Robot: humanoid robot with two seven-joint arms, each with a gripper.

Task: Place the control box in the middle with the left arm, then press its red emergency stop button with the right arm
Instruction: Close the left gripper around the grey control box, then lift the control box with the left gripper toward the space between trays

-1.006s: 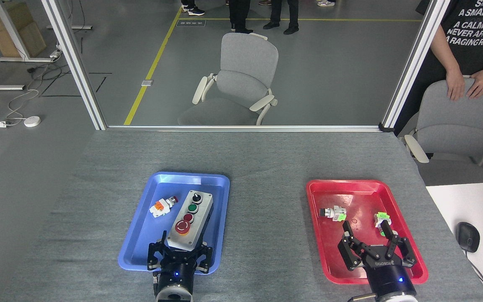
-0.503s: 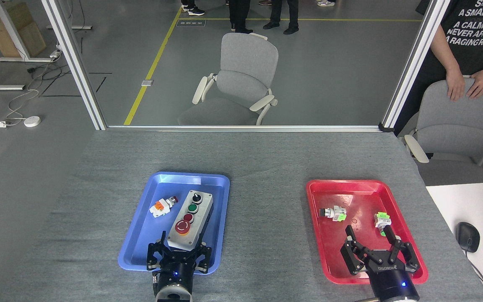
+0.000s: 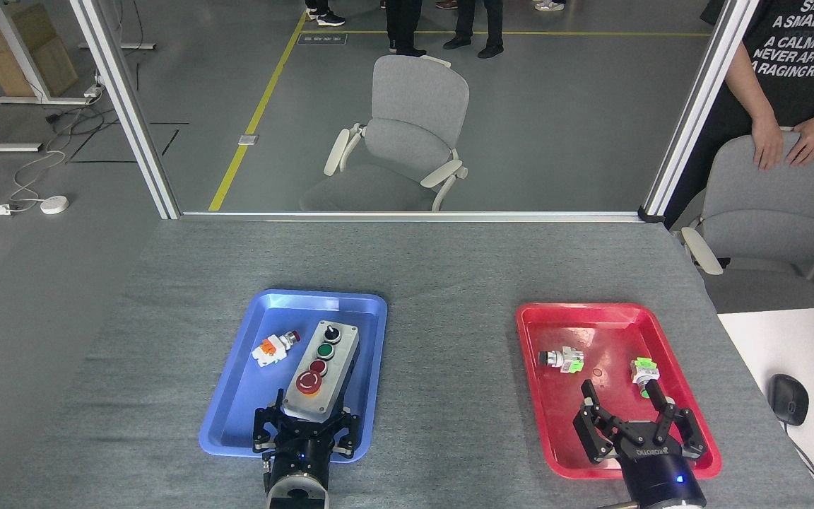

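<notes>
Our left gripper [image 3: 306,421] covers the near end of the control box [image 3: 321,369], so we cannot tell if it grips. At 6 o'clock both our arms are cut off.

Two arm ends visible, each ending in a black clawed hand.

Left hand [image 3: 306,426]: matte black linkage fingers [image 3: 263,429] with small bright screw heads at the joints, black cylindrical body, single blue indicator light on the body, silver-white rounded wrist collar below. No lettering visible.

Right hand [image 3: 622,408]: same black linkage fingers [image 3: 590,400], black cylindrical body, small white brand lettering across the finger base, blue indicator light lower on the body, pale wrist edge beneath.
</notes>
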